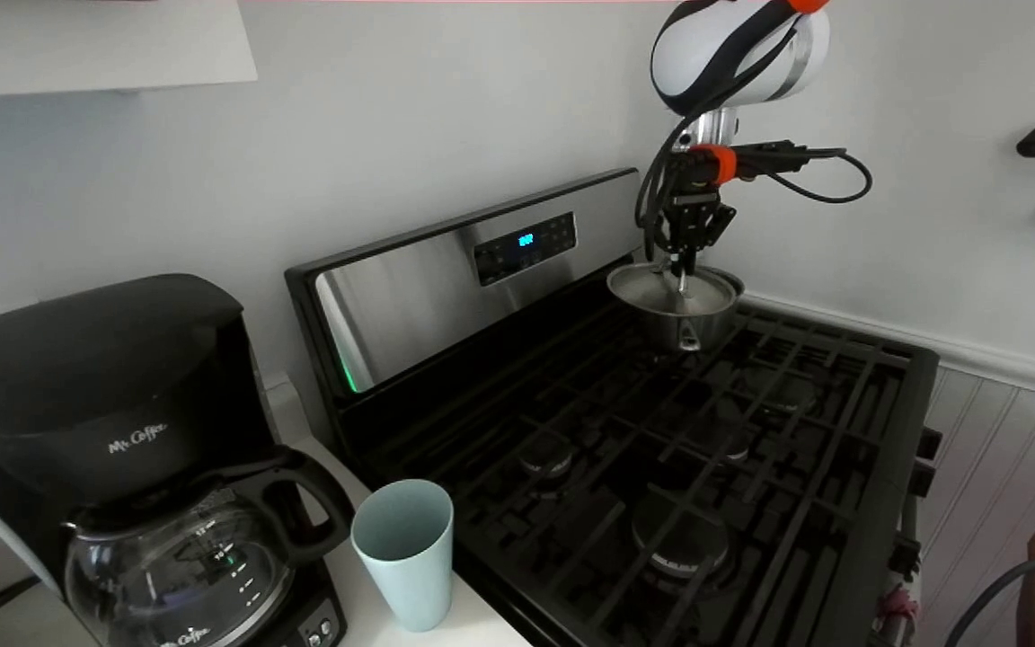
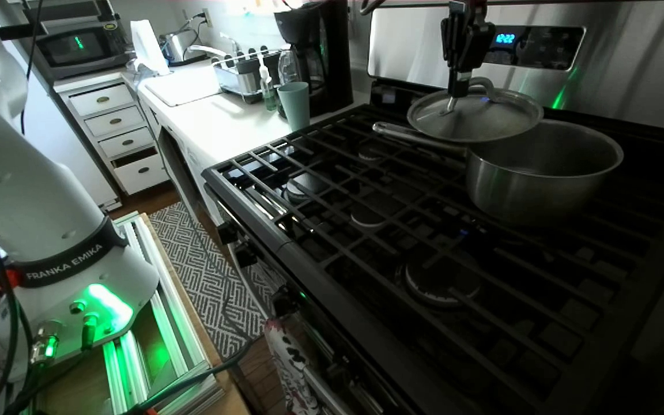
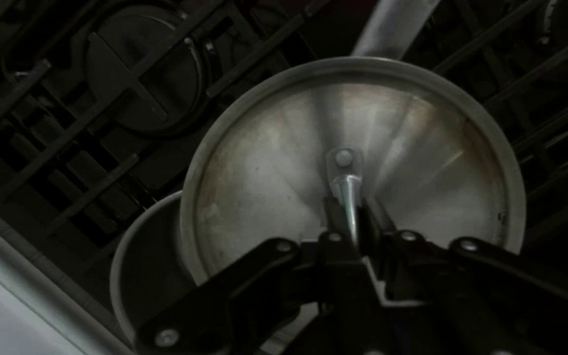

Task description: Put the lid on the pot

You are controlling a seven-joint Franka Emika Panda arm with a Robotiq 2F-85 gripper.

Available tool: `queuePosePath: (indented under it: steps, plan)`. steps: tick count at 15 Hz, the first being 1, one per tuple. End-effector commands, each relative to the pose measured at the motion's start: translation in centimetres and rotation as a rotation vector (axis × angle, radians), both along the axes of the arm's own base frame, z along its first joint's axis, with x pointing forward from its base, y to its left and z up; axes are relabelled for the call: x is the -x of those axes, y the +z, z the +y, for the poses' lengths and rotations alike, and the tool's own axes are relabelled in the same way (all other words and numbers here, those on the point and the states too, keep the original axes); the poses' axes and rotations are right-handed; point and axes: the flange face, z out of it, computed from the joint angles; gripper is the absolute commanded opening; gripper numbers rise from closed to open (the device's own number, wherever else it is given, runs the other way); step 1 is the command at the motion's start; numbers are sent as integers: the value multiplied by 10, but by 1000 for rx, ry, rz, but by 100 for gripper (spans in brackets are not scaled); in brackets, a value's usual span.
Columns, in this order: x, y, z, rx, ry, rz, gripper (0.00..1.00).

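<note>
You can read "Mr. Coffee" on the coffee maker (image 1: 113,350) and carafe (image 1: 172,575), "FRANKA EMIKA" on the arm (image 2: 58,236), apparently "12:22" on the stove display (image 2: 536,47).

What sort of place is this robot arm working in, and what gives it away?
It looks like a kitchen, probably in a home. The gas stove, the Mr. Coffee coffee maker on the white counter and what appears to be a microwave farther back point to that.
</note>
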Motion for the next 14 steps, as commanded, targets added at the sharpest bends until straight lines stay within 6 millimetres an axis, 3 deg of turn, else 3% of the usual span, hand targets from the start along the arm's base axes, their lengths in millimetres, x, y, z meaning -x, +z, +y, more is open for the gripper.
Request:
queuePosePath:
  steps: [1, 6, 14]
  plan:
    - [3, 17, -42, -78, -166, -33, 4]
    - [-5, 14, -82, 10, -384, -51, 4]
    - [-33, -14, -89, 31, -490, -11, 4]
